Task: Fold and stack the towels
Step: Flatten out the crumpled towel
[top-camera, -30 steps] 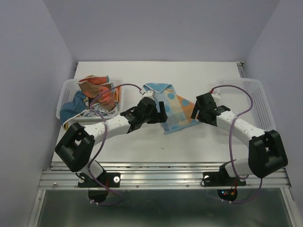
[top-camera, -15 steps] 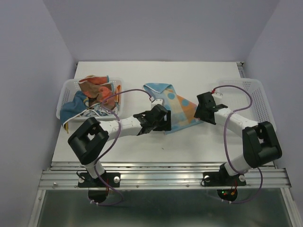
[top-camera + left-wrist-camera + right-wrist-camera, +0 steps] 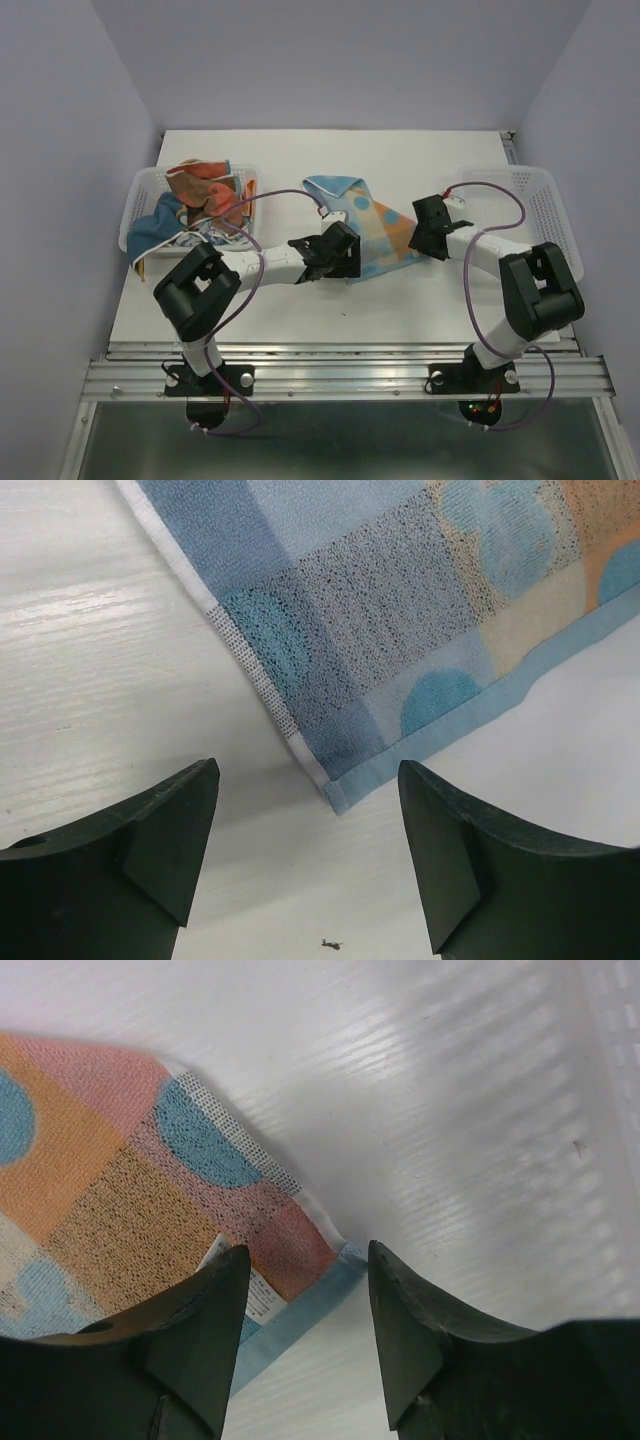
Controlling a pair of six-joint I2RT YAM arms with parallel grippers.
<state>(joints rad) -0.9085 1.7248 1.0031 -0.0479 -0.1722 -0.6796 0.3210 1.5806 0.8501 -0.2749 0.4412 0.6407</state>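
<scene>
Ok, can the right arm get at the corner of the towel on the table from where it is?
Probably yes. The right gripper hangs with open jaws either side of a corner of the towel, which lies flat on the table. Nothing sits between them.

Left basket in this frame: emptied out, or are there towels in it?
Not emptied. The left basket holds a crumpled heap of towels, and a blue towel drapes over its near rim.
</scene>
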